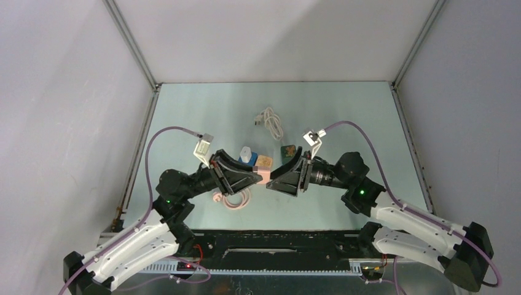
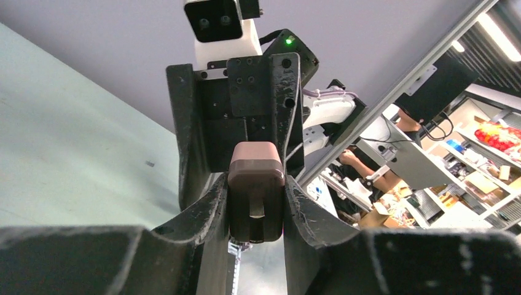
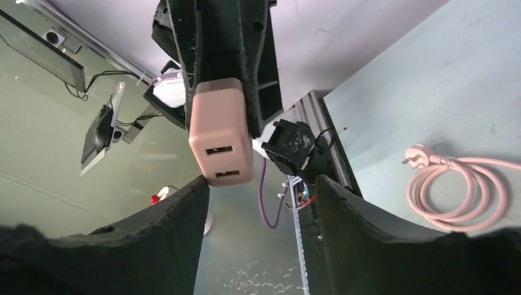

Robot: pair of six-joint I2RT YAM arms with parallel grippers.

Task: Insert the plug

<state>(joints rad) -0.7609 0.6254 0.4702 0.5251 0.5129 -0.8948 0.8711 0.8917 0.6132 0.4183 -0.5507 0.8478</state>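
Left wrist view: pink adapter (image 2: 256,175) clamped between the fingers of the left gripper (image 2: 255,206), closed flat against its two sides, held in the air above the table (image 1: 344,117).

Right wrist view: same adapter end-on, two stacked ports facing the camera, hanging just ahead of the right gripper (image 3: 259,184); fingers (image 3: 166,233) spread wide, nothing between them and no contact with the adapter.

Top external view: both grippers tip to tip over the table's middle, adapter a small pink spot at the meeting point. Below the left gripper, flat on the table, coiled pink cable (image 3: 458,190) with its plug (image 3: 419,153) lying free at the coil's edge. Farther back, three small blocks (image 1: 264,161) near one another, then a loose white cable (image 1: 270,121).
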